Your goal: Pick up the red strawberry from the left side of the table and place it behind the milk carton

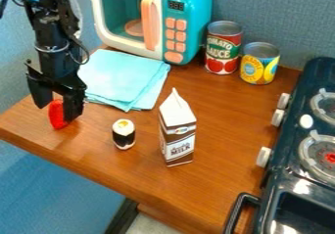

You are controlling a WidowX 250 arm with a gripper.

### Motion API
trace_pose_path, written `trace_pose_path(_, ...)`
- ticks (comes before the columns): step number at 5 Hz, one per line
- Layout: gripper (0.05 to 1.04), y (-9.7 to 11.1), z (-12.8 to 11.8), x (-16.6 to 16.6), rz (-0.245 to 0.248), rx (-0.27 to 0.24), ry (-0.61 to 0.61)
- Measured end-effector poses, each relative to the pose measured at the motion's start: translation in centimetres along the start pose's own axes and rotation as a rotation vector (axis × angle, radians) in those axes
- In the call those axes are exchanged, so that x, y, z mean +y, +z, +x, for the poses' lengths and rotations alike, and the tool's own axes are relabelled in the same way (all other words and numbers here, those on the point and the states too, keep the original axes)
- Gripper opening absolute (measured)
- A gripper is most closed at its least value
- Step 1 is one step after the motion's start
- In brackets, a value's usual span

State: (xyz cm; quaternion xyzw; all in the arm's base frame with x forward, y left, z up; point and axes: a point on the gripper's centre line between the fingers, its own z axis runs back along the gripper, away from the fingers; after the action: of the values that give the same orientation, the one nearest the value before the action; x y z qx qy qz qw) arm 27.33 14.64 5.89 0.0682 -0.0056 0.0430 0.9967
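Camera view: gripper at the counter's left, fingers spread, red object between them; firm grip cannot be told. Light-blue cloth close by, microwave behind. Rightward: sushi roll, milk carton, two cans, then stove.

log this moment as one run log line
gripper: down at red rounded object, grip unclear | nearby: folded turquoise cloth; black-wrapped, white-topped toy sushi roll | next to roll: upright brown-and-white milk carton
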Motion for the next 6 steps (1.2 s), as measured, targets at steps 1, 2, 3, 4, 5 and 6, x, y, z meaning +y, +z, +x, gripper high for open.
trace_pose_path(1, 1.001, -0.1, 0.0, 0.8, -0.004, -0.024, 0.078)
trace_pose_path(2, 1.001, -0.1, 0.1, 0.9, -0.011, -0.03, 0.109)
trace_pose_path(3, 1.001, -0.1, 0.0, 1.0, -0.003, -0.025, 0.124)
trace_pose_path(4, 1.001, -0.6, 0.1, 1.3, 0.015, -0.011, 0.154)
trace_pose_path(5, 1.001, -1.4, 0.2, 1.8, 0.043, 0.015, 0.178)
trace_pose_path(6, 1.0, -2.1, 0.5, 1.8, 0.042, 0.026, 0.195)
